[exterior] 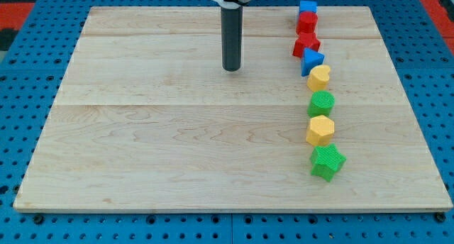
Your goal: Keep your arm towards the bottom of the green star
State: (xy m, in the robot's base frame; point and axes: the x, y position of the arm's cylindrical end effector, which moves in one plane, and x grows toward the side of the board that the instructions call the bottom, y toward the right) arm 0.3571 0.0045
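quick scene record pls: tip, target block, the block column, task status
tip: my tip rests on the wooden board, upper middle
target: green star, lowest block in the column
column, top to bottom: blue block, red block, red star, blue triangle, yellow heart, green block, yellow hexagon, green star
tip vs target: up and toward the view's left, well apart
status: tip not yet below the star
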